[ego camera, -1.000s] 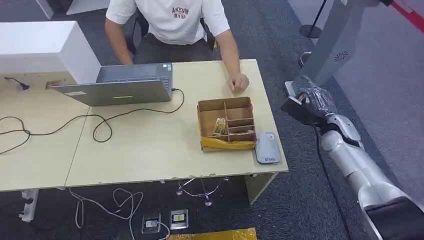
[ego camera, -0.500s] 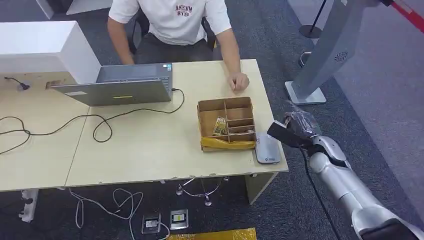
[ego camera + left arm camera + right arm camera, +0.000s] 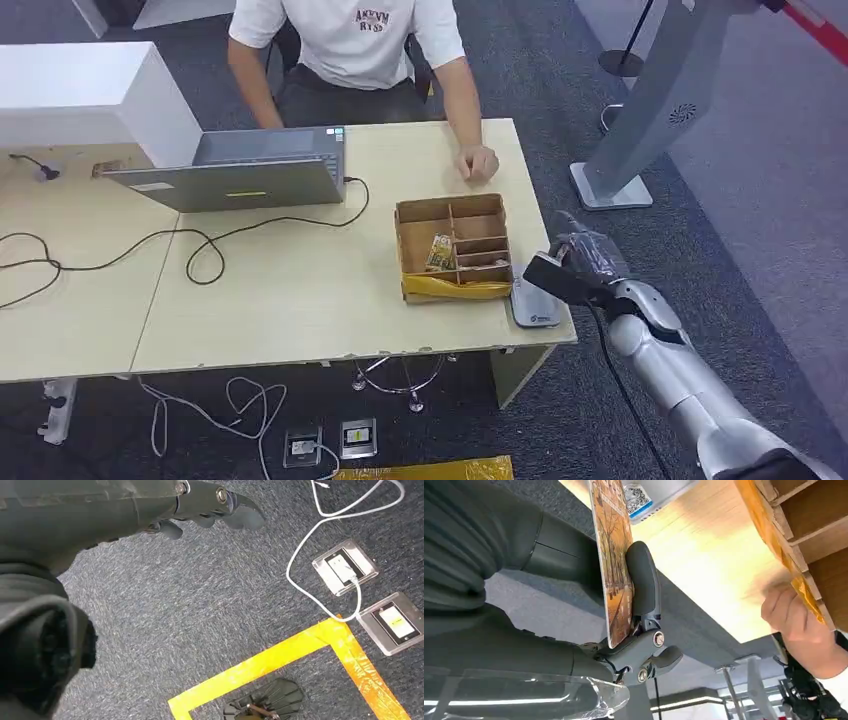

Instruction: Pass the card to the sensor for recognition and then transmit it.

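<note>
Pale wooden surface (image 3: 300,300), card reader at its near right corner, my right hand coming in with the card.

I have the right hand (image 3: 585,262) pinching the card (image 3: 614,565) between thumb and fingers, the card standing on edge just beside the grey sensor (image 3: 533,297), which lies flat next to the cardboard box (image 3: 453,247). My left hand (image 3: 210,507) hangs over the carpet with fingers spread, holding nothing. A person's hand (image 3: 479,163) rests on the surface beyond the box. I judge the risk is in the presentation: tilted as it is, the card may meet the sensor edge-first and fail to read, or slip in the pinch if I press down. The sensor sits near the surface's edge, so a nudge could push it off.
</note>
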### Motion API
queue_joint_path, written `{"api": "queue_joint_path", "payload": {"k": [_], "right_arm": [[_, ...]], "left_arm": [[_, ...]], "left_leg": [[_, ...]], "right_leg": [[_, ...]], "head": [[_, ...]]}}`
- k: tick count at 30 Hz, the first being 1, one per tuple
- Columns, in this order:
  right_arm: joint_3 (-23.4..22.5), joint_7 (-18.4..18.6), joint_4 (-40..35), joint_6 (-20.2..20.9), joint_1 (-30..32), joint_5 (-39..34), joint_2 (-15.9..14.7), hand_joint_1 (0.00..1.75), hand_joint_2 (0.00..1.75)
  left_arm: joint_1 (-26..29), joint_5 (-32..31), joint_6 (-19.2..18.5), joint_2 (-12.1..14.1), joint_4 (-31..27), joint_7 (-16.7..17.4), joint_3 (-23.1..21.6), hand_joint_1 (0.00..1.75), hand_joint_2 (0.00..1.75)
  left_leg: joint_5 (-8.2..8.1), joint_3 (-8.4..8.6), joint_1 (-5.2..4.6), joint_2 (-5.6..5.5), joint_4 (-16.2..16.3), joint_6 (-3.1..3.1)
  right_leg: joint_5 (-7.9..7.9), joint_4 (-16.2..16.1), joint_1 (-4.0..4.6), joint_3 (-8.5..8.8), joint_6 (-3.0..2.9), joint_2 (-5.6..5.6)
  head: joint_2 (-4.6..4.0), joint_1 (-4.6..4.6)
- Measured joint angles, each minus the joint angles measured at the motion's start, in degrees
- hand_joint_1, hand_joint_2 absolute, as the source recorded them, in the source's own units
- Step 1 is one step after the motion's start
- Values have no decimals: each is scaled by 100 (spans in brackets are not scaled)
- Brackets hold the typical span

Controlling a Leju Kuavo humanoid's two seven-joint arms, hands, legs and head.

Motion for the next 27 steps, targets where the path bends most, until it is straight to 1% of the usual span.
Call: {"api": "queue_joint_path", "payload": {"k": [12,19,27], "right_arm": [[0,79,-48,87,46,99,9,175,175],[2,151,-50,76,181,160,39,175,175],[7,153,-48,57,289,199,103,175,175]], "left_arm": [[-5,-55,-20,4,0,20,0,0,0],[-8,-61,-20,9,0,59,0,0,0],[-12,-74,-20,9,0,59,0,0,0]], "left_leg": [[0,2,0,0,0,0],[0,1,0,1,0,0],[0,2,0,1,0,0]], "right_leg": [[0,0,0,0,0,0],[0,0,0,-1,0,1],[0,0,0,0,0,2]], "head": [[0,0],[0,-2],[0,-2]]}}
